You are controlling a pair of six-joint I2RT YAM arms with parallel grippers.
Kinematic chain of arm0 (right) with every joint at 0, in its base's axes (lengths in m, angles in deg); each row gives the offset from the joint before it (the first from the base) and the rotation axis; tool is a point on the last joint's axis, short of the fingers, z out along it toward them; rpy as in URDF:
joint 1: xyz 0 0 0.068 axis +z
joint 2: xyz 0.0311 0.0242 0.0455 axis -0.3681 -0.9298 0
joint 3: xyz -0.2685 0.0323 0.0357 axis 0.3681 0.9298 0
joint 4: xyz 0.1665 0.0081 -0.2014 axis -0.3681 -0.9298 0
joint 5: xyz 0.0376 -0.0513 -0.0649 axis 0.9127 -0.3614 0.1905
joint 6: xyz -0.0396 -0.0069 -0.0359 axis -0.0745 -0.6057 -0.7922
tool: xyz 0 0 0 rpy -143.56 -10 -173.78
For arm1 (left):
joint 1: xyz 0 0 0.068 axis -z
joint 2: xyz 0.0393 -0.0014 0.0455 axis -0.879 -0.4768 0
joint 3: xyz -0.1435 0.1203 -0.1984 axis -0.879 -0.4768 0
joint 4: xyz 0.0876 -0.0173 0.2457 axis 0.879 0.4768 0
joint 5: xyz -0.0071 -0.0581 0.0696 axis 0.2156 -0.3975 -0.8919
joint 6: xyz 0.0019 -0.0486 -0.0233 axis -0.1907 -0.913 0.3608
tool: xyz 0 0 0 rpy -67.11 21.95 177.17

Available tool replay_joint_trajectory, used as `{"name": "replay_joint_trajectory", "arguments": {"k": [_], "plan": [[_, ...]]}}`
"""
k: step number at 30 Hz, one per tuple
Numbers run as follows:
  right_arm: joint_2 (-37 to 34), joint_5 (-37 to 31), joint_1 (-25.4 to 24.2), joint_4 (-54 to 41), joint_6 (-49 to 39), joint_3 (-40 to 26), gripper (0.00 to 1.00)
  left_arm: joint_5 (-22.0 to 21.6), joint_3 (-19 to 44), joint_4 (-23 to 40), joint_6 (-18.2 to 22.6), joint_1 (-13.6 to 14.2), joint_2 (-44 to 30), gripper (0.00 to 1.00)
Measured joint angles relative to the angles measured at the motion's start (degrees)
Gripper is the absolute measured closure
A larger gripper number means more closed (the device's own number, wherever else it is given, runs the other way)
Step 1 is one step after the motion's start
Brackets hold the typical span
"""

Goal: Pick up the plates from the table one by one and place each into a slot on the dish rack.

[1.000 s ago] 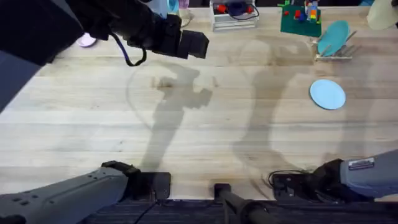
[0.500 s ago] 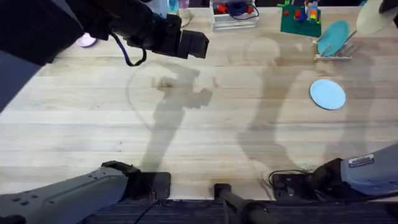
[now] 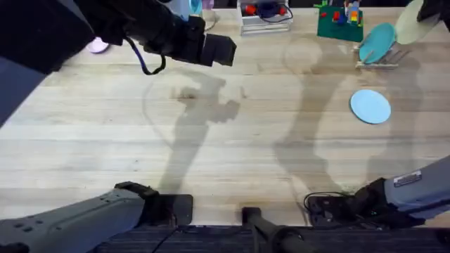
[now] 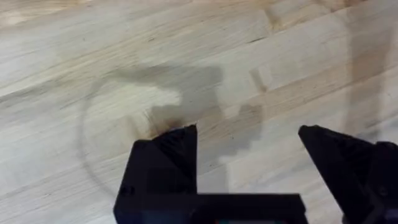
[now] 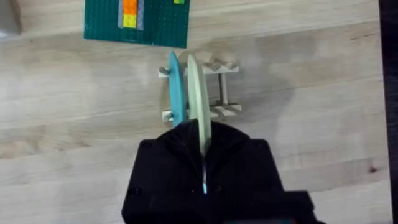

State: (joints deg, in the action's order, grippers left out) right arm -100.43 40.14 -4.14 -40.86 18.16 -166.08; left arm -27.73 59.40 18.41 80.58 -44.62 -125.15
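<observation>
My right gripper [image 5: 202,138] is shut on the rim of the pale yellow plate [image 5: 198,99], which hangs on edge just over the small wooden dish rack [image 5: 222,90]. In the overhead view that plate [image 3: 410,22] is at the far right, a little right of the rack [image 3: 383,62]. The light blue plate [image 3: 370,106] lies flat on the table [image 3: 232,154], nearer than the rack. My left gripper [image 4: 249,155] is open above bare wood a little left [image 3: 219,49] of centre, holding nothing.
A larger teal plate [image 3: 376,42] stands in the rack, right beside the yellow one [image 5: 176,87]. A green baseplate with bricks [image 3: 339,22] and a white wire tray [image 3: 266,19] sit at the far edge. A pink disc [image 3: 98,46] lies far left.
The right gripper has carried the yellow plate leftwards, closer to the rack. The left arm and the blue plate have not moved.
</observation>
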Motion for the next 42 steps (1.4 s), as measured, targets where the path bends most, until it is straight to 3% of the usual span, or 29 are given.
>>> {"name": "replay_joint_trajectory", "arguments": {"k": [42], "plan": [[-9.18, 0.17, 0.00, 1.82, -0.02, -0.11, 0.973, 0.00, 0.00, 0.00, -0.02, 0.00, 0.00, 0.005]]}}
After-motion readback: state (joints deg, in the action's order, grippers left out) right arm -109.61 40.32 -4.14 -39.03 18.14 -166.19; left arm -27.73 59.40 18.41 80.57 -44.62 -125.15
